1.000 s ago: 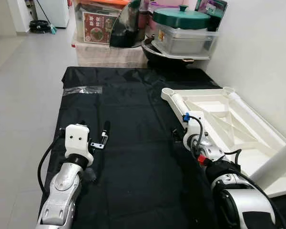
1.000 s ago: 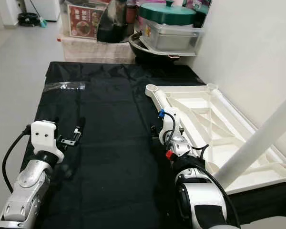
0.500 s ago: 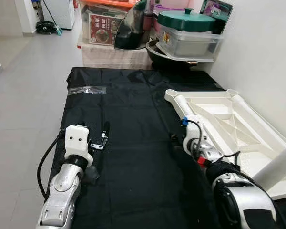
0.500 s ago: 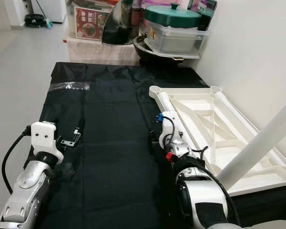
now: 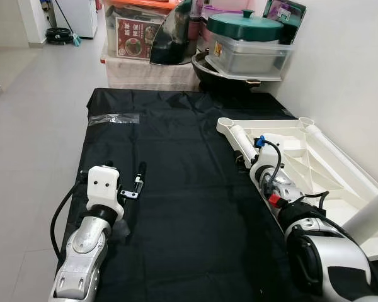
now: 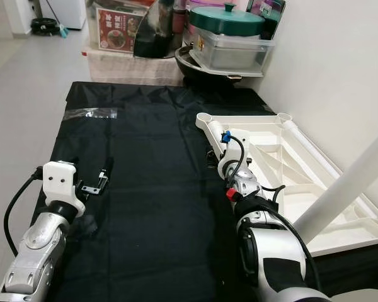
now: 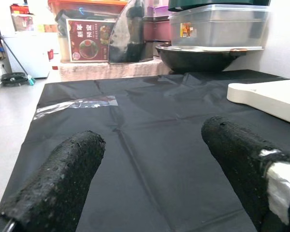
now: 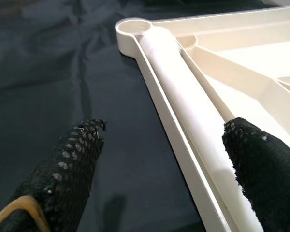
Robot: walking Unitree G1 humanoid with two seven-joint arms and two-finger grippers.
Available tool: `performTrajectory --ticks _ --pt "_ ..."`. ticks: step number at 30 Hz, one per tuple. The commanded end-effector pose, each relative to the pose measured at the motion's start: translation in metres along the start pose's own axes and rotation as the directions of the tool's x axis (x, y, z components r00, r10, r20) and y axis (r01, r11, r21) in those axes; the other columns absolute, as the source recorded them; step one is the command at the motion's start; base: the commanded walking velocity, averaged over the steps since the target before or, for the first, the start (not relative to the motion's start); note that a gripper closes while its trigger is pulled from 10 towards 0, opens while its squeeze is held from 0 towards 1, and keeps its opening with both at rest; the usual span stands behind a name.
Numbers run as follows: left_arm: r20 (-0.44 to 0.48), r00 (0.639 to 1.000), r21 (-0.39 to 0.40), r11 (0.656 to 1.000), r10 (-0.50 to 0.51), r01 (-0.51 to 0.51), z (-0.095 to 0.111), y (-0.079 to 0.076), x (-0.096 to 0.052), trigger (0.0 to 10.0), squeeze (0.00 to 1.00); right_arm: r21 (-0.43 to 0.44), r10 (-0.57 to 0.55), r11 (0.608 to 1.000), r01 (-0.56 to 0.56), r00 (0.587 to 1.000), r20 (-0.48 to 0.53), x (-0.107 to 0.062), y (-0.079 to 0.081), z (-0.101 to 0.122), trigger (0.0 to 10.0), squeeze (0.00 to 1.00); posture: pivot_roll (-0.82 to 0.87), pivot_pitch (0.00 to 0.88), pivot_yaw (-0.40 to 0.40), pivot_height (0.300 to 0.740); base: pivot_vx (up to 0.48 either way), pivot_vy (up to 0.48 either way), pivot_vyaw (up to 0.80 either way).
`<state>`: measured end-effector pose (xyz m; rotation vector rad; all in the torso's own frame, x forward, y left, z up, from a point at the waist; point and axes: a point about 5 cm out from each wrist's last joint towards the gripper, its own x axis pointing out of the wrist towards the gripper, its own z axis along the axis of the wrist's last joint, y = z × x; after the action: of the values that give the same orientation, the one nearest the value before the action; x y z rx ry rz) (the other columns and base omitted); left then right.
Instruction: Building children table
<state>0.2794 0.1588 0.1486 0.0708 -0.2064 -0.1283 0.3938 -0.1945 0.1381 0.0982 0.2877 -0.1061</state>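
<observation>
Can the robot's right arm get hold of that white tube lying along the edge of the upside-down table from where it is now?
Probably yes. The right gripper is open, its fingers on either side of the white table leg lying along the tabletop's near edge, with nothing gripped yet.

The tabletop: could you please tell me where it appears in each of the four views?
Left eye view: tabletop on the right, past the right arm.
Right eye view: on the right again.
Left wrist view: a white corner beyond one finger of the left gripper.
Right wrist view: its rim runs ahead between the fingers of the right gripper.
Shared landmark: the black sheet it lies on.
</observation>
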Motion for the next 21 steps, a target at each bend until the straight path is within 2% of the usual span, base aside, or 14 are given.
performTrajectory --ticks 1,3,12,18,19,21 --pt "-0.03 1.0 0.011 1.0 -0.001 0.001 -0.005 0.001 -0.002 10.0 0.0 -0.011 -0.034 0.999 0.033 0.996 -0.082 -0.001 -0.005 -0.016 10.0 0.0 0.1 0.0 -0.16 0.74 0.0 0.0 0.0" --pt "-0.031 1.0 0.014 1.0 0.002 -0.001 -0.005 0.002 -0.002 10.0 0.0 -0.016 -0.035 0.999 0.034 0.993 -0.115 -0.002 -0.005 -0.022 10.0 0.0 0.1 0.0 -0.161 0.74 0.0 0.0 0.0" --pt "-0.035 0.999 0.019 1.0 0.004 -0.004 -0.006 0.002 -0.003 10.0 0.0 -0.001 -0.105 0.994 0.106 0.984 -0.141 -0.003 -0.018 -0.025 10.0 0.0 0.1 0.0 -0.161 0.74 0.0 0.0 0.0" --pt "-0.036 0.999 0.021 1.0 0.005 -0.004 -0.006 0.003 -0.002 10.0 0.0 -0.005 -0.096 0.995 0.097 0.983 -0.159 -0.003 -0.017 -0.027 10.0 0.0 0.11 0.0 -0.163 0.74 0.0 0.0 0.0" --pt "-0.036 0.999 0.021 1.0 0.005 -0.004 -0.006 0.002 -0.002 10.0 0.0 -0.007 -0.053 0.999 0.052 0.984 -0.17 -0.003 -0.01 -0.03 10.0 0.0 0.1 0.0 -0.163 0.74 0.0 0.0 0.0" --pt "-0.036 0.999 0.021 1.0 0.005 -0.004 -0.006 0.002 -0.002 10.0 0.0 -0.007 -0.053 0.999 0.052 0.984 -0.17 -0.003 -0.01 -0.03 10.0 0.0 0.1 0.0 -0.163 0.74 0.0 0.0 0.0"
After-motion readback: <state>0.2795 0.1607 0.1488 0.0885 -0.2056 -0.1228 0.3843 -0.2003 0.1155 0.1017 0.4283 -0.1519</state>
